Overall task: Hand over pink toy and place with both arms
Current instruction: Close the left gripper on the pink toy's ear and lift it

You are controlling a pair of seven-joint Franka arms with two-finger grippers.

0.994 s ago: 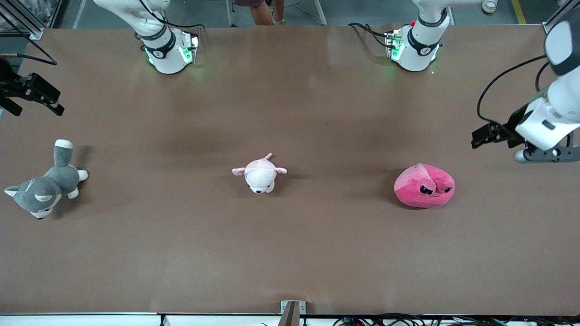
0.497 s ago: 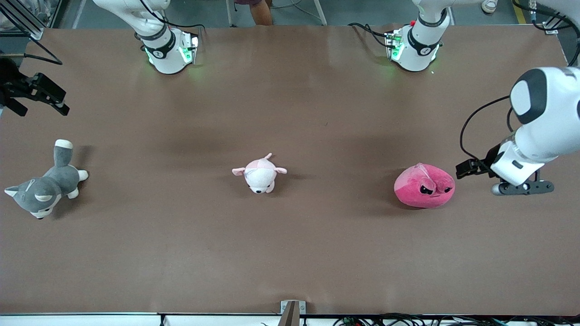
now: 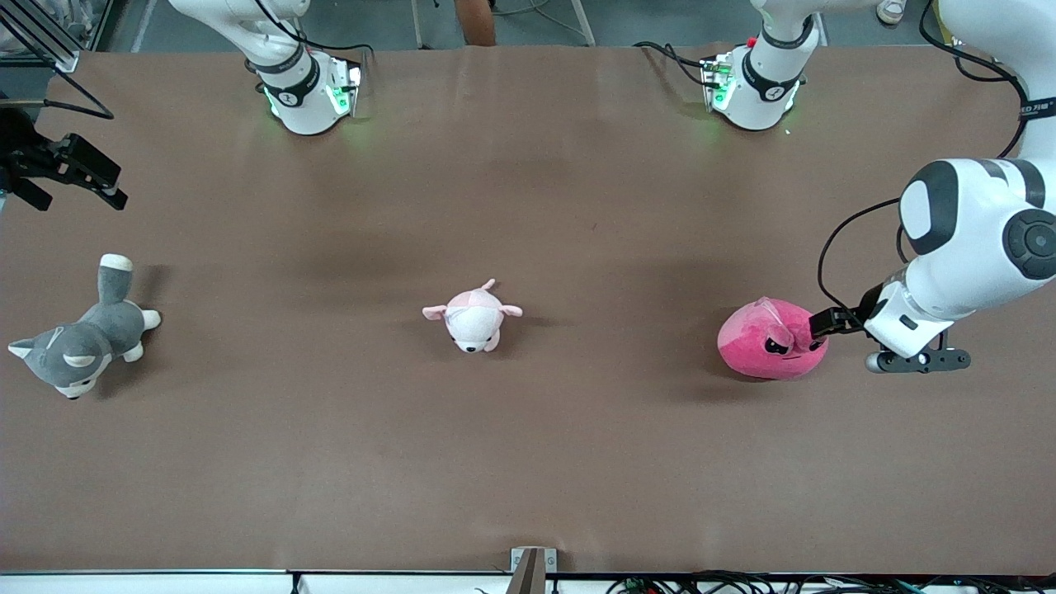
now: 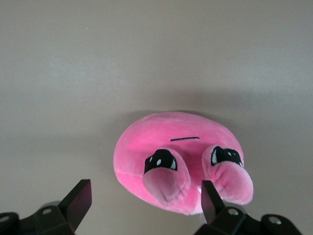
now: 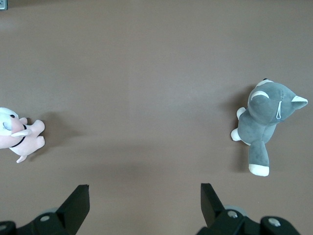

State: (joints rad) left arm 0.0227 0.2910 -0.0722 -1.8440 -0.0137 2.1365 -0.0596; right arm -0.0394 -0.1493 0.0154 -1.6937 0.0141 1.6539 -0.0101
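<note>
Front view: pink toy [image 3: 771,340] sits right of center on the table [image 3: 528,454], left gripper [image 3: 827,322] at its edge. Right gripper [image 3: 74,169] waits, upper left.

Left wrist view: fingers [image 4: 78,200] spread wide above the plush. Looks soft, light, squishy, so I'd pinch across its middle.

Right wrist view: fingers [image 5: 76,203] spread, holding nothing.

I count three plush toys on my table [image 3: 528,462], one pink toy [image 3: 763,342], one pale pink-and-white plush [image 3: 472,317], one grey husky plush [image 3: 82,334], two arms.
</note>
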